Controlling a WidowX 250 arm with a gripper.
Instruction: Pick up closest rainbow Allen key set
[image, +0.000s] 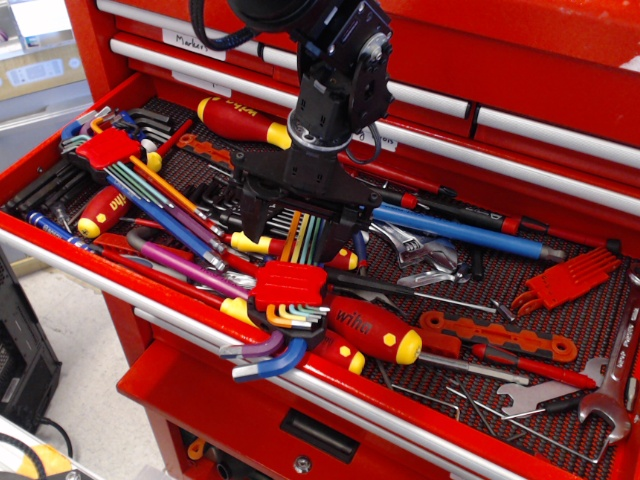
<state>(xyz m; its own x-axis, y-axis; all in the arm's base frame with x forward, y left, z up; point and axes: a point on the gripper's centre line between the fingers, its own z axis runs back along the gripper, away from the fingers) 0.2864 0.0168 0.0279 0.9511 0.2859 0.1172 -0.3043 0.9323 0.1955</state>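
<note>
The closest rainbow Allen key set (289, 284) lies near the drawer's front rail: a red block holder with a tight row of orange, yellow, green, blue and purple keys. Its thick blue and purple short ends curl toward the rail. My black gripper (300, 230) hangs open just above the long ends of these keys, behind the holder. One finger stands on each side of the key row. The jaws hold nothing. The gripper body hides the key tips.
A second rainbow set with splayed long keys (108, 148) lies at the left. A plain red key set (570, 280) lies at the right. Red-yellow screwdrivers (372, 330), wrenches (420, 250) and a blue-handled tool (450, 228) crowd the open red drawer (330, 398).
</note>
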